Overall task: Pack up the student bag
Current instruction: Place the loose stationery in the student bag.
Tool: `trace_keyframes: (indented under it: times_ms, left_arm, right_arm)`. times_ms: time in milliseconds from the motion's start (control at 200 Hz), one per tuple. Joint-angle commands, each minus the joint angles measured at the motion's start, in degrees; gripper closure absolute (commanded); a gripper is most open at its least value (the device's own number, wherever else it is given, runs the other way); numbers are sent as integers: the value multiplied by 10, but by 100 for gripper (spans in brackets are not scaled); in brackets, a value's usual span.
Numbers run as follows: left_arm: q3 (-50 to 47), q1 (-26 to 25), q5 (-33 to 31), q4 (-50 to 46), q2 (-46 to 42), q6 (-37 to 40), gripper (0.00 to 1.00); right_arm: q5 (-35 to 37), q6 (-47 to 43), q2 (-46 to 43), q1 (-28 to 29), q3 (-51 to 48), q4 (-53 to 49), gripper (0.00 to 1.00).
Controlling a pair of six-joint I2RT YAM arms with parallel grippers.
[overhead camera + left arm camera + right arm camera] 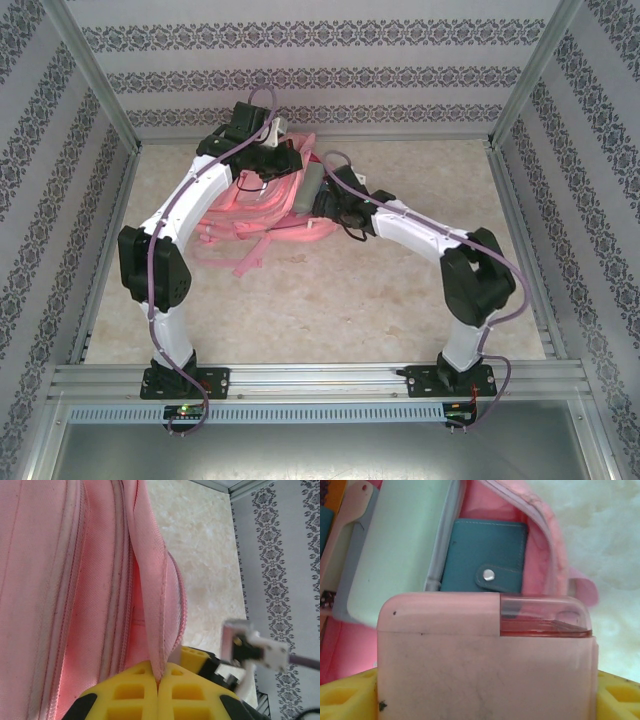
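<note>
Dropping the pink box (pixel 470 645) is the big worry here. The right claw (pixel 485 695) holds it between its wide-apart yellow fingers (pixel 345 697), just in front of the open mouth of the student bag (pixel 262 205). The bag lies toward the back of the table (pixel 350 310). The left claw (pixel 159 687) is shut tight on a fold of the bag's edge, and it seems to be holding the mouth open. If that pinch slips, the flap could fall and block the way. The box looks wide and the gap looks small, so the box could bump the rim. It could also push on the teal wallet (pixel 485 555) and the pale green thing (pixel 395 545) inside. If the box tips, it could slide out of the fingers. I cannot see how deep the bag is or how much room is left. The box hides the bottom of the opening. From above, the arms cover much of the bag's top. What the pale green thing is, I cannot tell.
</note>
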Motion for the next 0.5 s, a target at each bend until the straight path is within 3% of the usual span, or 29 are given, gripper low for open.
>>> trace_keyframes:
  times_ms: [0, 320, 495]
  left_arm:
    - [-6, 10, 27, 45, -38, -20, 100]
    - [-5, 9, 32, 57, -34, -30, 100]
    - [1, 10, 32, 51, -32, -26, 100]
  right_arm:
    - [-27, 32, 27, 7, 58, 36, 30]
    - [-78, 44, 93, 50, 127, 56, 28]
    - [-91, 49, 109, 62, 133, 49, 8]
